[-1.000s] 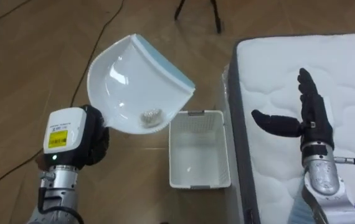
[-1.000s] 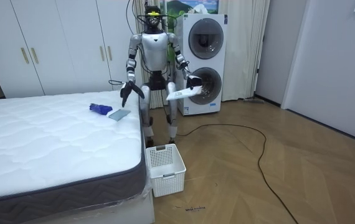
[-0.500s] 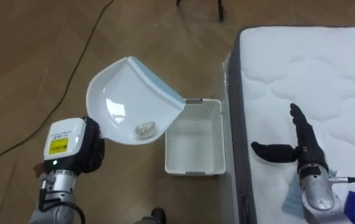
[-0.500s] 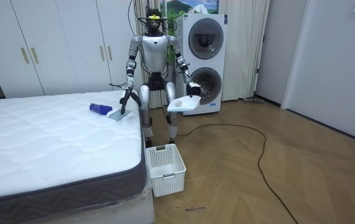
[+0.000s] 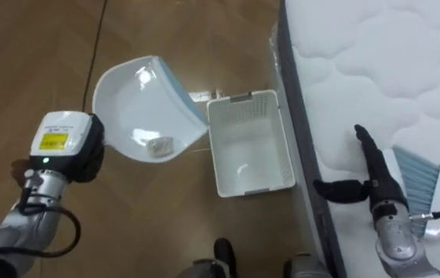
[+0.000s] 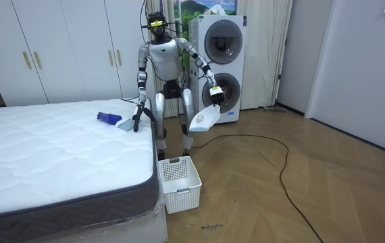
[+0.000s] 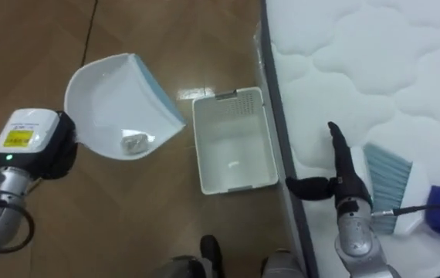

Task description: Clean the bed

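Left eye view. Grips dustpan (image 5: 139, 108) in left hand (image 5: 81, 150), closed round the handle, at left of frame above wood floor (image 5: 35, 46). Holds pan tilted, blue lip toward the basket (image 5: 258, 116) at centre; lip's tip just reaches basket's left edge in the frame, height over it not readable. Carries one small crumpled scrap (image 5: 159, 144) low in the pan. Stretches right hand (image 5: 374, 181) at lower right over the bed (image 5: 374, 69) edge, fingers straight, thumb out, empty. Brush (image 5: 417, 174) on the mattress just beside that hand.

Room view. Stands at the bed's (image 6: 50, 162) far corner, washers (image 6: 219, 67) behind. Left hand (image 6: 214, 94) raised at centre, dustpan (image 6: 204, 119) hanging below it, well above the floor. Right hand (image 6: 137, 120) low at the bed edge, near brush (image 6: 111, 119). Basket (image 6: 179, 182) on floor against the bed's near corner.

Right eye view. Same layout: dustpan (image 7: 112, 93) upper left, scrap (image 7: 133, 140) inside, basket (image 7: 235, 116) centre, right hand (image 7: 342, 181) flat beside brush (image 7: 394, 185).
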Robot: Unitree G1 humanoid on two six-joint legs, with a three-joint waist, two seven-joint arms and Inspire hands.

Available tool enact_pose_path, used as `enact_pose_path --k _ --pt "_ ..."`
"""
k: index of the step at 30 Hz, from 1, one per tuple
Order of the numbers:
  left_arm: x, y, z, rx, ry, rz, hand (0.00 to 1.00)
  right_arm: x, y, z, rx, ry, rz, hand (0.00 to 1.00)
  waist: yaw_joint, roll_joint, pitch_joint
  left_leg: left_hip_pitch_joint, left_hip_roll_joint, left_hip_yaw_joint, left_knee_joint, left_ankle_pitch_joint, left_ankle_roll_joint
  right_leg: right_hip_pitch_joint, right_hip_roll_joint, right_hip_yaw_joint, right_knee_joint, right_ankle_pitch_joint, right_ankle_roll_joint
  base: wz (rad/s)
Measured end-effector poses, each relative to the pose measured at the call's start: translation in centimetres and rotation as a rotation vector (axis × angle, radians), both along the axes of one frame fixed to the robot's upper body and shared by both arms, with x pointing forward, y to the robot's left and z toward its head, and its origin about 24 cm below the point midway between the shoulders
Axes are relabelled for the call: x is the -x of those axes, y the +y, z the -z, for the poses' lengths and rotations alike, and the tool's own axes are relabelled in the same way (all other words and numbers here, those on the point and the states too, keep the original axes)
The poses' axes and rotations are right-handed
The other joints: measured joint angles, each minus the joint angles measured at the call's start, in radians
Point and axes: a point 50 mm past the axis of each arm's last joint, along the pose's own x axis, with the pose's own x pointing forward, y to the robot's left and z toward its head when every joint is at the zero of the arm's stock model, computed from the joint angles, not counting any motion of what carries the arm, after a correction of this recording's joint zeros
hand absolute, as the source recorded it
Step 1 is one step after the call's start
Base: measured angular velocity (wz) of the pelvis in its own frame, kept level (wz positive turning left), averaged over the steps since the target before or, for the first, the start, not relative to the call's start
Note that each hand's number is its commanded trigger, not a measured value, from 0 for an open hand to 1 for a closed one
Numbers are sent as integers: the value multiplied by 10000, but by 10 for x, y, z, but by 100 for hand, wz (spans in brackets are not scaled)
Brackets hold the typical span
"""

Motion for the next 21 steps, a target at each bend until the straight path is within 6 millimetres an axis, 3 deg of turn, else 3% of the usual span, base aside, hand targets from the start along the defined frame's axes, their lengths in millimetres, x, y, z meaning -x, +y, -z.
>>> enact_pose_path --k 2,4,10,21 --pt "-6 0 -2 -553 214 105 100 -3 1 -2 163 -58 -207 0 -148 202 43 93 0 63 -144 28 44 -10 -33 78 66 -10 13 -4" --pt "-7 -1 1 -828 556 141 100 -6 4 -4 214 -136 -391 0 -200 258 73 237 7 248 -299 76 58 -73 -41 289 159 -17 4 -22" --pt "-6 0 5 -954 1339 -3 100 -9 12 -5 201 -111 -885 0 -437 311 74 253 69 456 -388 163 -27 -252 -5 418 223 -121 -124 -6" --pt "-12 -2 5 -1521 1809 -40 100 -11 20 -7 415 -215 -1302 0 -738 340 99 201 43 583 -404 163 -36 -410 -52 528 401 -232 -124 1"
